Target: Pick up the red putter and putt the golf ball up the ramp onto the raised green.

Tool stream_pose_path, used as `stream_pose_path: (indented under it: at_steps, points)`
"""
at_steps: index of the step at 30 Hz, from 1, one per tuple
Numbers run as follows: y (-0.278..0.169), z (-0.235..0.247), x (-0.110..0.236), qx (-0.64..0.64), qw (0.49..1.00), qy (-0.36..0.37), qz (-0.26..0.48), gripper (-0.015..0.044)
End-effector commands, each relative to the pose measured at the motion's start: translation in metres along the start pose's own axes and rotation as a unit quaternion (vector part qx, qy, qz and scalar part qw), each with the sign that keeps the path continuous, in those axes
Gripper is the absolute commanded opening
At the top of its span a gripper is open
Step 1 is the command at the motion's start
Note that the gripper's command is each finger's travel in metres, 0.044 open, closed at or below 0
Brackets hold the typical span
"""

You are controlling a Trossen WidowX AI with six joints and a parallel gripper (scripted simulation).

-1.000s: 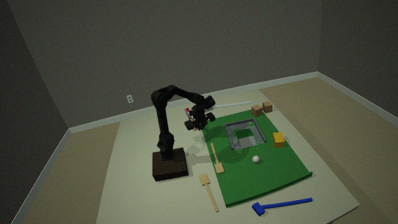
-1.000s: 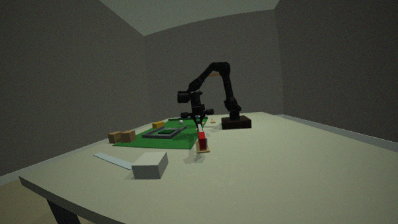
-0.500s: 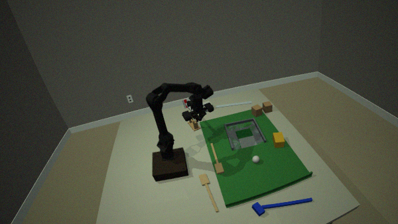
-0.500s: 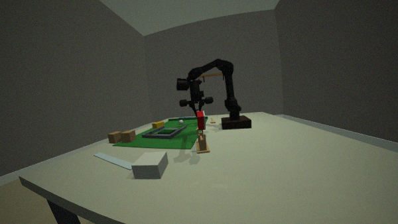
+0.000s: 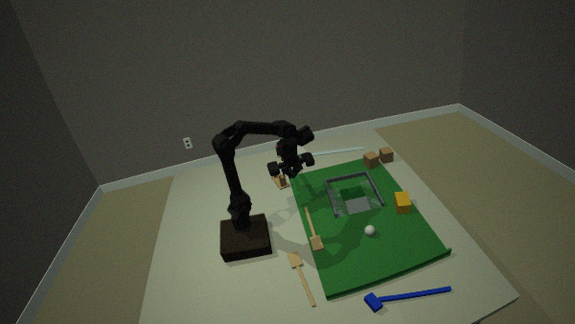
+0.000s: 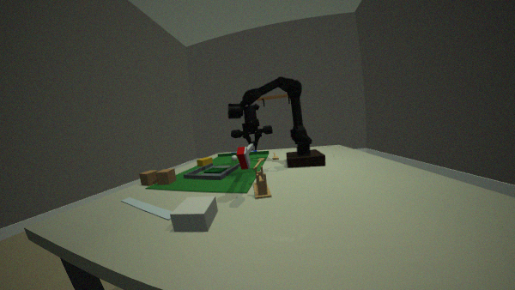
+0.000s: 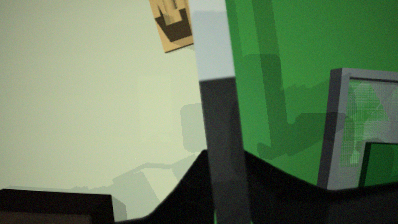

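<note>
My gripper [image 5: 288,171] [image 6: 252,144] is shut on the red putter [image 6: 243,157] and holds it off the table, beside the far left corner of the green mat [image 5: 383,259] [image 6: 232,182] [image 7: 300,40]. The putter's red head hangs low, toward the exterior camera. In the wrist view its dark grip and pale shaft [image 7: 220,125] run up the middle. The white golf ball [image 5: 369,230] lies on the mat in front of the ramp [image 5: 356,206]. The ramp leads up to the raised green [image 5: 352,193] inside a grey frame [image 5: 352,177] [image 6: 206,173] [image 7: 330,125].
An empty wooden stand [image 5: 281,181] [image 6: 261,186] [image 7: 172,27] sits under the gripper. Two wooden putters [image 5: 311,230] [image 5: 302,275], a blue putter [image 5: 407,294], a pale grey putter [image 6: 194,214], a yellow block [image 5: 402,201] [image 6: 204,161] and two brown cubes [image 5: 371,159] [image 5: 386,154] lie around the mat. The arm's base [image 5: 245,237] stands left.
</note>
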State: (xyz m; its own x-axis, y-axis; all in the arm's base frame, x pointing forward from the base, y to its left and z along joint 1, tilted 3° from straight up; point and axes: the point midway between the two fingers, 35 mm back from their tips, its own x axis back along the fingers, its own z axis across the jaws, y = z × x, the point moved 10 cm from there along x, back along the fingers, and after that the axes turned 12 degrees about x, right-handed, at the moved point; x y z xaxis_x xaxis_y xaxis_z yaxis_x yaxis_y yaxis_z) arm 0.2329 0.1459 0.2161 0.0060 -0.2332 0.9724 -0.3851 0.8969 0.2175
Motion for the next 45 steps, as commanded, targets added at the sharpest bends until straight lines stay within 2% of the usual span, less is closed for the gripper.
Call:
stream_pose_path:
  at_steps: [1,21,39,45]
  points:
    - [-0.019,-0.007,0.007,-0.056,0.998,-0.012,0.006,0.0000]
    - [-0.110,-0.008,0.036,-0.271,0.960,-0.042,0.049,0.0000]
    - [-0.193,0.016,0.062,-0.469,0.877,-0.076,0.072,0.0000]
    - [-0.220,0.030,0.072,-0.541,0.833,-0.081,0.078,0.0000]
